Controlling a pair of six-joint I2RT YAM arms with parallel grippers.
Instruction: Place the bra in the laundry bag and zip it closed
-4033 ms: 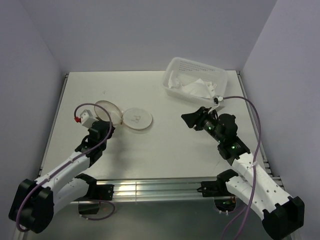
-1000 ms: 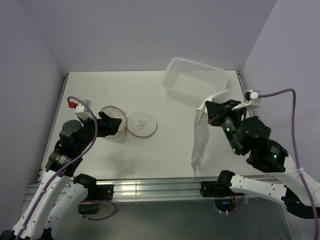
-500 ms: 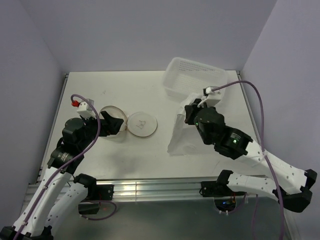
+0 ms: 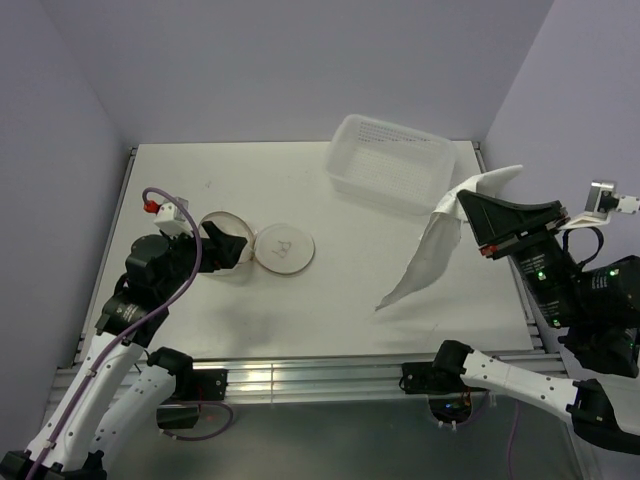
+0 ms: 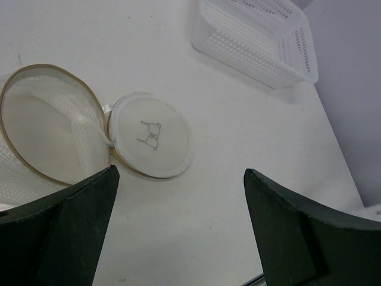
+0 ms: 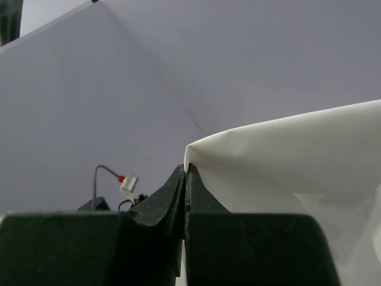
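Above the table's [image 4: 300, 310] right side, bra [image 4: 432, 255] limp beneath the right end effector [image 4: 466, 202] clenched on it.

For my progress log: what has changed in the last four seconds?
The right gripper shut on the bra, lifted it out of the basket and now holds it hanging in the air on the right. The left gripper, open, shifted a little beside the laundry bag. The bag stayed open, the basket in place.

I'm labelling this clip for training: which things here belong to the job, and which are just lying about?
Job: bra, hanging from the shut right gripper; laundry bag, open, lid flipped aside; left gripper, open beside it.
Lying about: white plastic basket, far right.
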